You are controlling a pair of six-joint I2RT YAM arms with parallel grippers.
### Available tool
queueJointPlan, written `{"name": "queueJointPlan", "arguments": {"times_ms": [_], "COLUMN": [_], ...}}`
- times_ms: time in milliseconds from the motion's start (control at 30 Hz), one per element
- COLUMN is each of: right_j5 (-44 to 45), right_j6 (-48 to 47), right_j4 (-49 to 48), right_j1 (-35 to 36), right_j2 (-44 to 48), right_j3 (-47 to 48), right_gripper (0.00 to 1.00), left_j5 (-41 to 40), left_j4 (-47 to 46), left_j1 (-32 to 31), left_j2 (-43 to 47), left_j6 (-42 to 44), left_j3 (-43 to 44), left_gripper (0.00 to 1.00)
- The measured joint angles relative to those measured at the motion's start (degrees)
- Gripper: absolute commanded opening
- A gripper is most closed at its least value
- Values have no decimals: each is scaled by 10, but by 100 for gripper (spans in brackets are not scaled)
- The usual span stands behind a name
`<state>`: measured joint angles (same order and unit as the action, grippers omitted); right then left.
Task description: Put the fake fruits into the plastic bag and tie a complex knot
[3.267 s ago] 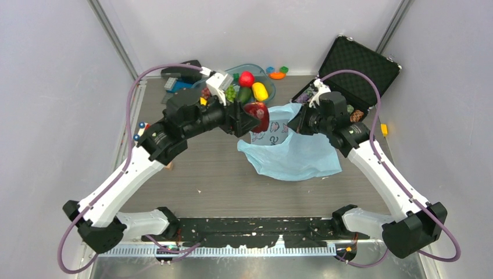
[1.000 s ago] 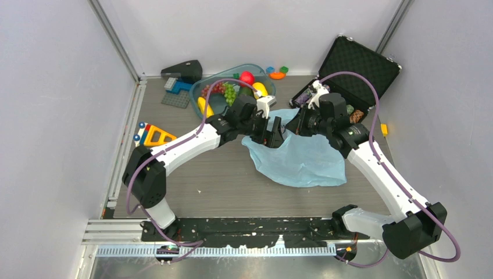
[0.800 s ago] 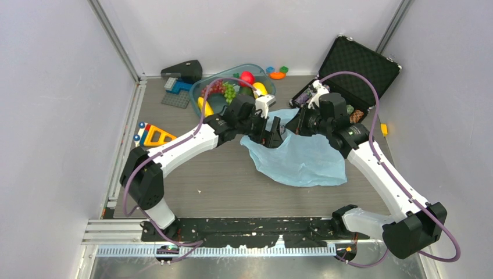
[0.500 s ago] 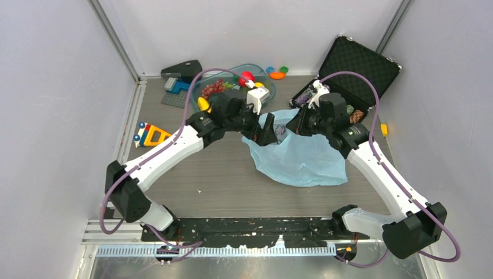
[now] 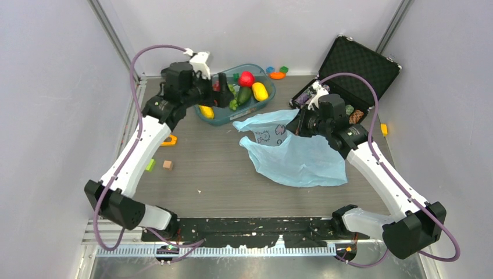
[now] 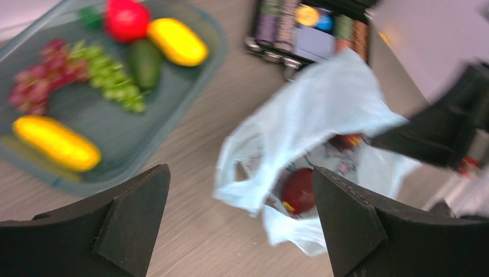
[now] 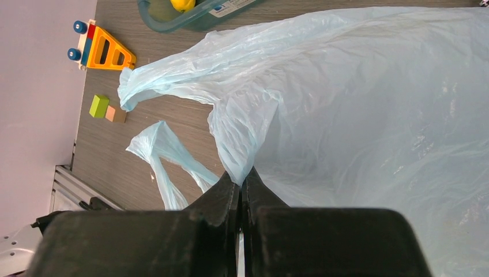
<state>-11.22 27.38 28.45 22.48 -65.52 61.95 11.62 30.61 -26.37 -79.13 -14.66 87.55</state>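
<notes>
The light-blue plastic bag [image 5: 296,157] lies right of centre with its mouth lifted toward the tub. My right gripper [image 5: 295,125] is shut on the bag's rim [image 7: 241,173]. One loop handle [image 7: 164,156] hangs free. A dark red fruit [image 6: 298,190] sits inside the bag's mouth. My left gripper [image 5: 225,97] is open and empty, hovering over the blue tub [image 5: 218,119]. In the tub are a red apple [image 5: 246,78], yellow fruit [image 5: 260,91], a dark green one [image 5: 244,95], grapes [image 6: 109,81] and another yellow one [image 6: 57,144]. No knot is in view.
An open black case [image 5: 360,64] stands at the back right, close behind my right arm. Small coloured toy blocks [image 5: 277,72] lie behind the tub. An orange toy [image 5: 169,139] and two little blocks [image 5: 160,164] lie on the left side of the table.
My left gripper pulled out of the bag's mouth, opened wider and swung back-left over the tub; the dark red fruit stayed in the bag. The right gripper held still.
</notes>
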Motion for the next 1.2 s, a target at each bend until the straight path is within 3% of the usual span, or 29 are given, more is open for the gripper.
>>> {"name": "queueJointPlan", "arguments": {"times_ms": [200,400,733,1033,1200], "right_j5": [0,-1,-1,-1,-1], "right_j6": [0,0,0,0,0], "right_j4": [-3,-7,-9,-10,-10], "right_j1": [0,0,0,0,0], "right_j2": [0,0,0,0,0], "right_j3": [-5,-9,-9,-9,-9], "right_gripper": [5,5,5,5,5], "left_j5": [-66,-117,-159,-161,-160], "left_j4": [8,26,89,113,117], "left_j1": [115,174,197,198,198], "left_j2": [-92,-238,-409,-434,-446], "left_j6": [-46,-72,-75,-75,-75], "left_j3": [15,77,231,231,228], "left_gripper": [79,74,65,58,49]}}
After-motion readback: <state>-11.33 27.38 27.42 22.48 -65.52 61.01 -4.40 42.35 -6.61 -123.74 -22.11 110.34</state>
